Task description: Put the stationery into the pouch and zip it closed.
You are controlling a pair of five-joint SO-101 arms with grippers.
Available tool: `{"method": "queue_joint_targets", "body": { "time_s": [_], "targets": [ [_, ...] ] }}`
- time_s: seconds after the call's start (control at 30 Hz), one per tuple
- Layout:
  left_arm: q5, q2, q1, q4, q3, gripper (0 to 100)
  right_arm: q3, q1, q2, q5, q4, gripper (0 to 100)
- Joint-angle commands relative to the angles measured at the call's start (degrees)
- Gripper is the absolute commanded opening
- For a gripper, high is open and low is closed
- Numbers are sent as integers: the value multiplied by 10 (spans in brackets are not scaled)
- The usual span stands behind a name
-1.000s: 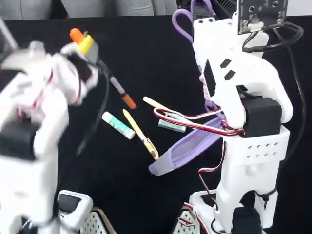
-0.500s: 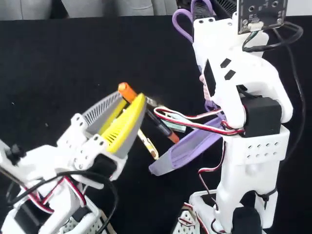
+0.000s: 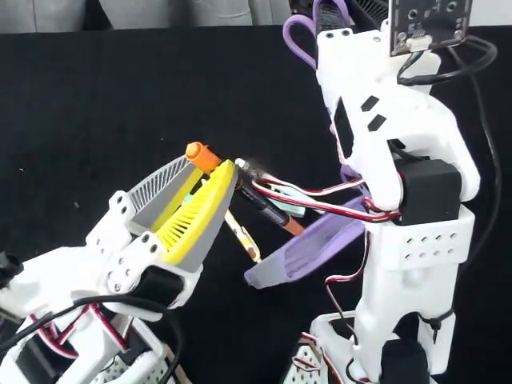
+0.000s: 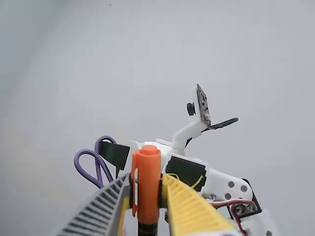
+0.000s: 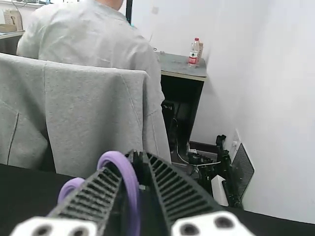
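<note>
Pouch (image 3: 308, 244), soft and limp, is held up at centre right by its purple loop (image 5: 127, 184), which is pinched in the right gripper (image 5: 141, 167). A marker (image 3: 260, 204), judged light, stiff and smooth, is clamped near its orange cap by the left gripper (image 3: 210, 166), with the tip beside the pouch mouth.

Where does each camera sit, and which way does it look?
High view: above the table, looking down on both arms, the marker and the pouch.
Left wrist view: on the left arm, facing the wall; left gripper clamps the marker.
Right wrist view: faces the room; right gripper grips the purple loop.
Shared: all three show the loop.
</note>
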Motion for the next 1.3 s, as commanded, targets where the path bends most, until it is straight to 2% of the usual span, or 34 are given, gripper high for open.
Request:
{"method": "queue_joint_targets", "body": {
  "time_s": [0.0,0.13,0.27,0.4,0.7,0.9,1.0,1.07,1.17,1.27],
  "targets": [
    [-11,20,0,-5,-17,28,-2,-8,2,-2,-15,11],
    [-27,21,15,27,-15,28,-2,-8,2,-2,-15,11],
    [-44,21,51,34,-9,28,-2,-6,2,-2,-15,11],
    [-50,21,56,32,-1,28,-2,-6,2,-2,-15,11],
    [-49,30,56,33,-94,28,-6,-6,17,-1,-15,11],
    [-48,30,57,34,-74,28,-7,-6,50,-1,-32,11],
    [-53,30,95,34,-48,28,-7,-6,51,-1,-33,11],
    [-76,29,126,34,-26,28,-7,-6,47,-1,-33,11],
    [-150,29,175,34,11,28,-7,-6,47,-1,-33,11],
    [-203,23,192,34,48,28,-7,-5,44,-1,-33,11]
  ]
}}
